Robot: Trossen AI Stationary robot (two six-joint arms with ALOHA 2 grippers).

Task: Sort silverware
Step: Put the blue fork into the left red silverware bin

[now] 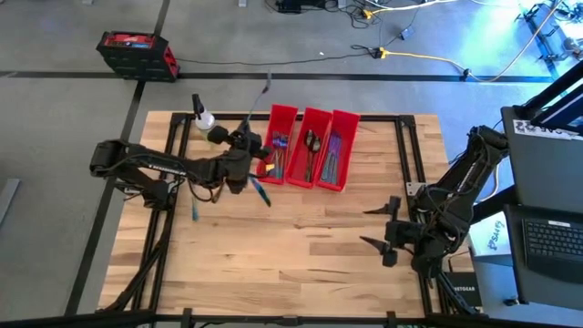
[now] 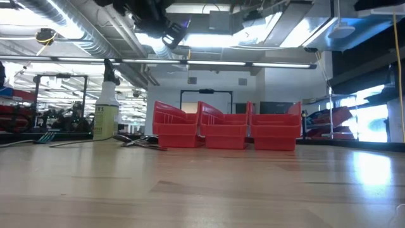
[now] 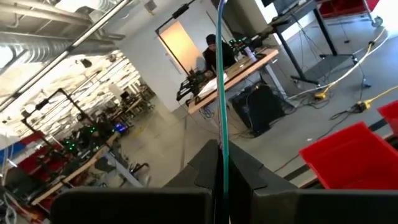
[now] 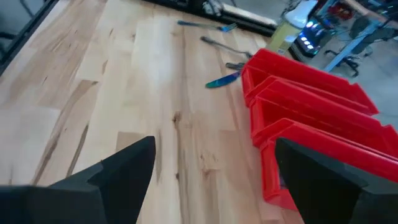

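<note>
Left gripper pinches a thin knife (raised) near the red bins; right gripper waits, fingers apart.

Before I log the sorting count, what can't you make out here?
- Piece in the left gripper: in the left wrist view only a thin edge-on shaft shows; its type is unclear.
- Contents of the red bins: too small in the high view; their walls hide them in the low view.
- Loose silverware: partly under the left arm in the high view.
</note>
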